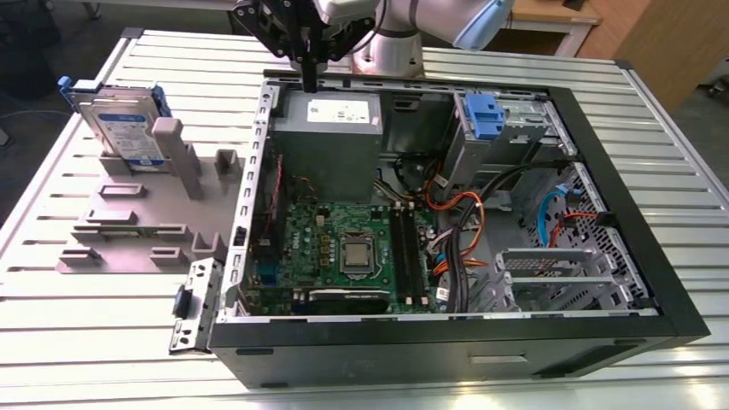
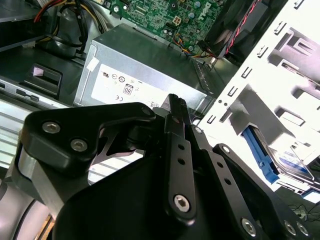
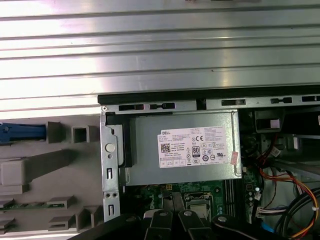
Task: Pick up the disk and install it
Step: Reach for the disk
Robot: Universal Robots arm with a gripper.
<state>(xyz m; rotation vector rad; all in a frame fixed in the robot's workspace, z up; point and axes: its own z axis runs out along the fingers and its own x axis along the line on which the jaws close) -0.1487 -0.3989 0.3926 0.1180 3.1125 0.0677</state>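
Silver disk [image 1: 123, 130] w/ blue edging

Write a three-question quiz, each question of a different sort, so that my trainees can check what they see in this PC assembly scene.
1. Short answer: In the exterior view, on which side of the computer case does the disk stand?
2. True or false: The hand holds the disk.
3. Multiple choice: The hand is nearest to: A) the power supply; B) the processor; C) the orange cables.

Key: 1) the exterior view's left; 2) false; 3) A
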